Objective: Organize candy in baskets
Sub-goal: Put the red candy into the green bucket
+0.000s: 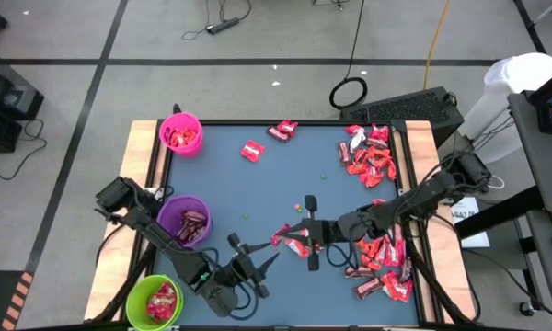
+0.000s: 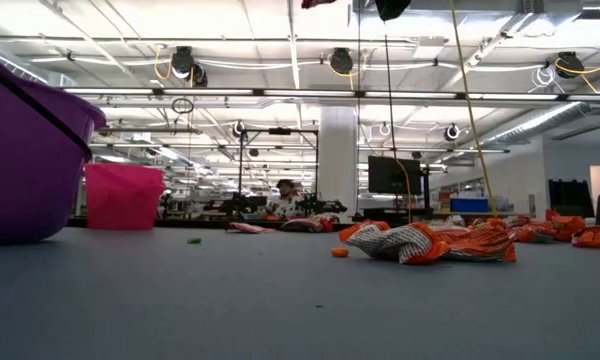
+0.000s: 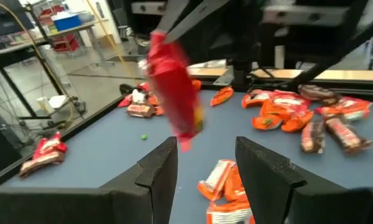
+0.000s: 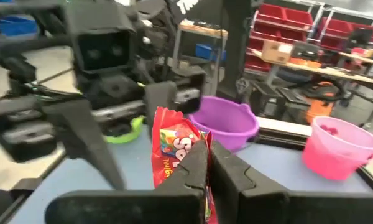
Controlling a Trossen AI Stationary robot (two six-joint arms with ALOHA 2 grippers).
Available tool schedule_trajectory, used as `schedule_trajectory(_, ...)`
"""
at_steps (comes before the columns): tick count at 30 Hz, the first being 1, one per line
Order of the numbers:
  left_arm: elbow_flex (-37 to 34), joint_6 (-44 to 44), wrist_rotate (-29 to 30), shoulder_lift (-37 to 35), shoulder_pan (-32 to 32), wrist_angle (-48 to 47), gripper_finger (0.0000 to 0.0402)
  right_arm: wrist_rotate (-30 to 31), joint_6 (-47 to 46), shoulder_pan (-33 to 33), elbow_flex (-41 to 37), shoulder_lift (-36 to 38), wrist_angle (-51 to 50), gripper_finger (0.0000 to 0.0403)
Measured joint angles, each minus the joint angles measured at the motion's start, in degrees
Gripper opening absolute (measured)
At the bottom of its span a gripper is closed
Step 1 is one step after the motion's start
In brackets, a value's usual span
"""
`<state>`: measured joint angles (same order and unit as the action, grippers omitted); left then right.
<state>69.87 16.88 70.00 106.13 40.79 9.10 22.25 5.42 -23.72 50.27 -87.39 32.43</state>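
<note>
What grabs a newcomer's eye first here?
A red candy packet hangs mid-air over the table's near middle, pinched in the shut right gripper, with the left gripper open just short of it. Behind them, a heap of candy crowds the right edge.

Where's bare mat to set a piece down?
Free: the mat between the pink basket, purple basket and the right-hand candy pile. Crowded: that right edge, and centre front where both grippers meet.

Three baskets on the table [image 1: 258, 198], pink [image 1: 180, 132], purple [image 1: 186, 221], green [image 1: 153, 302], two grippers, left [image 1: 262, 262], right [image 1: 294, 241], candy pieces [image 1: 373, 158] too many to count
</note>
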Motion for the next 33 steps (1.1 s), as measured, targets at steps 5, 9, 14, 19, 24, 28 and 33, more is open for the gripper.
schedule_trajectory(5,0.0,-2.3,1.1,0.0,-0.8,3.0,0.0168,0.3,-0.1,0.0,0.0,-0.4,2.1,0.0004)
schedule_trajectory(9,0.0,-4.1,3.7,0.0,-1.5,4.6,0.0168,0.1,-0.5,0.0,0.0,-0.4,2.1,0.0004)
schedule_trajectory(14,0.0,-7.1,3.7,0.0,-2.3,7.2,0.0168,0.0,-1.2,0.0,0.0,-0.4,2.1,0.0004)
schedule_trajectory(19,0.0,-12.2,2.5,0.0,-2.3,9.0,0.0135,-4.1,-1.3,0.0,0.0,-0.4,2.3,0.0004)
schedule_trajectory(24,0.0,-16.1,2.3,-0.5,-1.4,8.6,0.0041,-4.7,-2.7,0.0,0.0,-0.4,2.9,0.0004)
schedule_trajectory(28,0.0,-18.3,2.3,-0.5,-0.9,8.5,0.0016,-5.7,-3.6,-0.1,0.0,-0.5,2.7,0.0009)
schedule_trajectory(33,0.0,-20.4,2.6,-0.6,-0.4,8.3,0.0036,-8.0,-3.1,-0.4,0.0,-0.3,2.8,0.0054)
